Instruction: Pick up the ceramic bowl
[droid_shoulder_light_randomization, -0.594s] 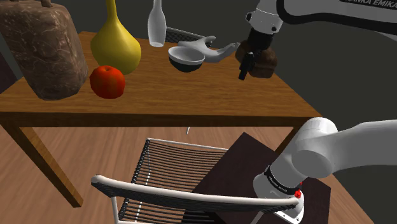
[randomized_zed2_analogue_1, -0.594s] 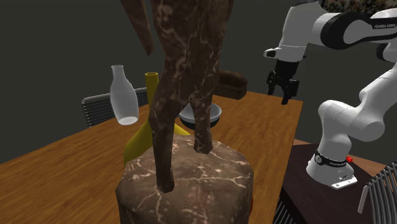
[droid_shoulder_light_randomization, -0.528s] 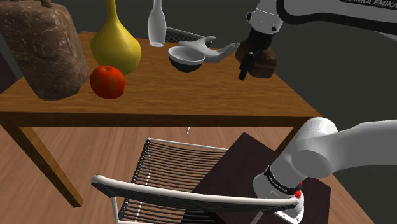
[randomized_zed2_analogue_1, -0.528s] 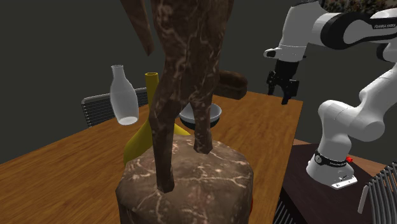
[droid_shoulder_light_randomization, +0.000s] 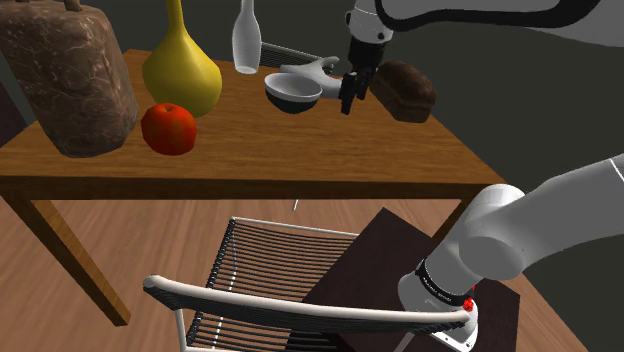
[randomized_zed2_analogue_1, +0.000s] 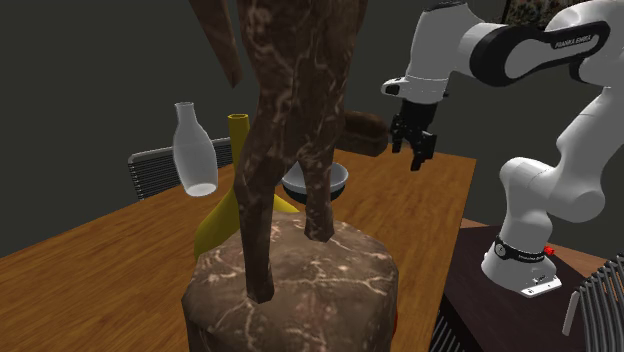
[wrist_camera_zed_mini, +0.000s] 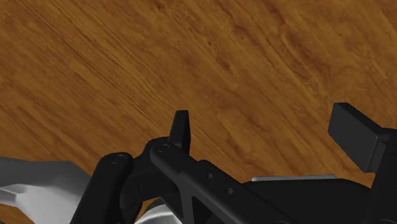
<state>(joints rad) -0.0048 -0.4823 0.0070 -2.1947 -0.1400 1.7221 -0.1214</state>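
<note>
- Fingers (wrist_camera_zed_mini: 182, 130): stand apart, clasp nothing, point down at bare wood grain of the bench (droid_shoulder_light_randomization: 300, 150).
- Hang just to the right of the bowl (droid_shoulder_light_randomization: 293, 92) in the shoulder view, close but not touching, tips above the bench.
- Bowl: sits upright toward the bench's far side, grey and white; touches or nearly touches a white hand figure (droid_shoulder_light_randomization: 322, 72) behind it, cannot tell which.
- Room: lies open in front of the bowl as far as the near edge; ends at a dark loaf (droid_shoulder_light_randomization: 405, 92) on the fingers' other side.
- Count: one bowl, one loaf, one hand figure, one clear bottle (droid_shoulder_light_randomization: 247, 38), one yellow gourd vase (droid_shoulder_light_randomization: 182, 70), one red fruit (droid_shoulder_light_randomization: 168, 128), one brown stone sculpture (droid_shoulder_light_randomization: 68, 85), two slatted chairs (droid_shoulder_light_randomization: 290, 265).
</note>
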